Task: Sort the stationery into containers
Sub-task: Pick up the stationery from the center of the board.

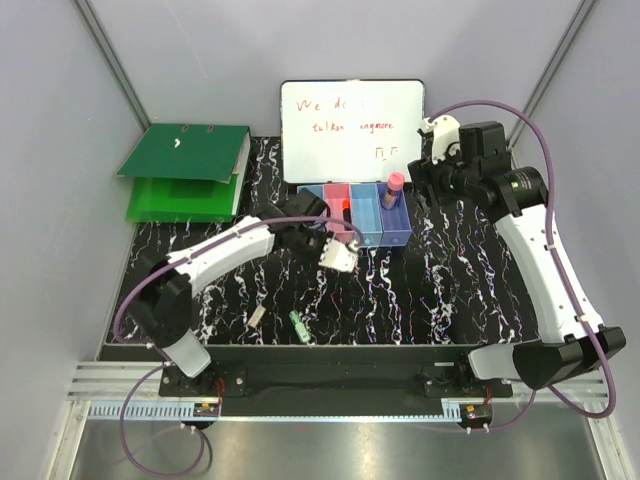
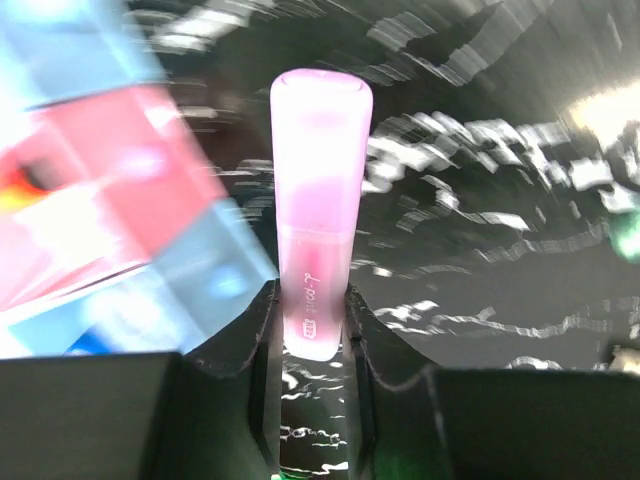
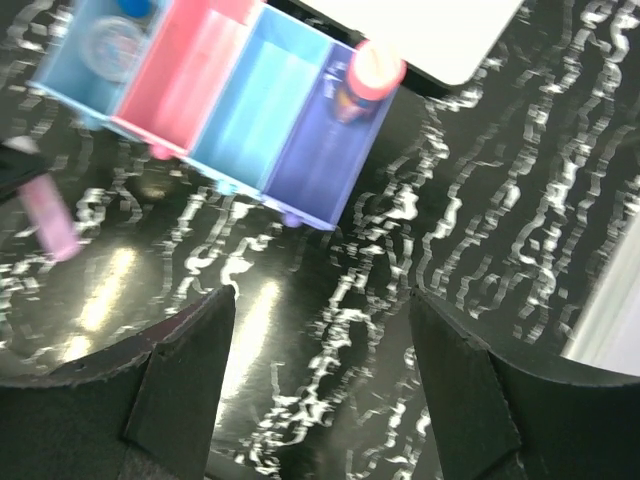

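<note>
My left gripper [image 2: 312, 320] is shut on the lilac stick [image 2: 320, 200], just in front of the row of four bins [image 1: 398, 238]; in the top view this gripper [image 1: 335, 245] is by the pink bin. The stick also shows in the right wrist view [image 3: 50, 220]. My right gripper [image 3: 320, 330] is open and empty, above the table right of the purple bin [image 3: 320, 160]. A pink-capped tube [image 3: 372, 72] stands in that bin. A clear round thing and a small blue thing lie in the leftmost blue bin. An orange-red piece [image 1: 345, 203] is in the pink bin.
A green clip-like piece [image 1: 298, 323] and a small grey-white block [image 1: 257, 317] lie on the black marbled table near the front edge. A whiteboard [image 1: 350, 120] stands behind the bins. A green ring binder [image 1: 188, 170] lies at the back left.
</note>
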Available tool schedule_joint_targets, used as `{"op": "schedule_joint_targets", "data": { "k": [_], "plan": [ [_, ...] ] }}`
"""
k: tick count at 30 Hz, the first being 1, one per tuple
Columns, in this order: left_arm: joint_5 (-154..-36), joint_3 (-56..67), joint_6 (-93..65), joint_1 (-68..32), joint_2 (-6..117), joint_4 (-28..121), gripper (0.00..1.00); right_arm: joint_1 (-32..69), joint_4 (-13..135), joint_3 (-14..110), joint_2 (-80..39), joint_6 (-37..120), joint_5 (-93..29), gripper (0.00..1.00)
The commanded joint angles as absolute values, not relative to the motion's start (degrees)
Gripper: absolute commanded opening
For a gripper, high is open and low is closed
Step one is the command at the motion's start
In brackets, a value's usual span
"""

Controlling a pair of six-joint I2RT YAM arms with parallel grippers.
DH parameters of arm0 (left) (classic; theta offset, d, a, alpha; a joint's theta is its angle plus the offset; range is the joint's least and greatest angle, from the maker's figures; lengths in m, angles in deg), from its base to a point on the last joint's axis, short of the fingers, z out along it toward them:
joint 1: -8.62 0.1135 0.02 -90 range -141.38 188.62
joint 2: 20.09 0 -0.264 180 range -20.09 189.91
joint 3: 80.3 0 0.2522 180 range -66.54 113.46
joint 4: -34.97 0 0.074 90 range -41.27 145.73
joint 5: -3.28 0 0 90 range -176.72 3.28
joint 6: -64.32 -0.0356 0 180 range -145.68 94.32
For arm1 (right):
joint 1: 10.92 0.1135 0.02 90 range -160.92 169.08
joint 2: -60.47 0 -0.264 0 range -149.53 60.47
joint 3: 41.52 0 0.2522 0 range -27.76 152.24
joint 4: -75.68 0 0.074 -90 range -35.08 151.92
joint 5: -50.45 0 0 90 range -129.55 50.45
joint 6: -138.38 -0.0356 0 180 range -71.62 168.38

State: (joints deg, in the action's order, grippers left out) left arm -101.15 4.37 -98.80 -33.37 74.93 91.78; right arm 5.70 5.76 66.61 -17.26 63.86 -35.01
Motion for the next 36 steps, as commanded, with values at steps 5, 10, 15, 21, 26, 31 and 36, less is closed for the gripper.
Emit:
{"op": "schedule_joint_targets", "data": {
  "k": [5, 10, 15, 21, 26, 31, 36],
  "plan": [
    [-107.19, 12.82, -69.73, -31.46, 70.17, 84.33, 0.00, 5.95, 11.54, 65.41, -12.04, 57.43, -24.87, 0.77],
    [-113.69, 14.84, -54.89, -27.86, 69.03, 77.83, 0.00, 5.87, 14.72, 62.25, -9.67, 56.38, -20.76, 0.77],
    [-118.96, 17.30, -40.73, -26.01, 69.65, 73.17, 0.00, 5.95, 19.63, 57.42, -8.26, 58.56, -17.49, 0.76],
    [-125.20, 21.34, -27.98, -25.04, 69.56, 67.46, 0.00, 6.04, 24.56, 53.98, -8.96, 57.88, -14.94, 0.74],
    [-128.81, 23.02, -22.44, -25.47, 70.17, 64.90, 0.00, 6.04, 31.49, 53.81, -10.98, 53.57, -14.41, 0.72],
    [-131.54, 22.40, -20.85, -26.00, 70.70, 63.76, 0.00, 6.92, 36.77, 54.42, -12.56, 51.37, -10.99, 0.70],
    [-133.30, 22.31, -19.88, -26.97, 72.19, 61.74, 0.00, 9.55, 37.75, 55.12, -13.79, 51.54, -10.98, 0.70]
  ]
}}
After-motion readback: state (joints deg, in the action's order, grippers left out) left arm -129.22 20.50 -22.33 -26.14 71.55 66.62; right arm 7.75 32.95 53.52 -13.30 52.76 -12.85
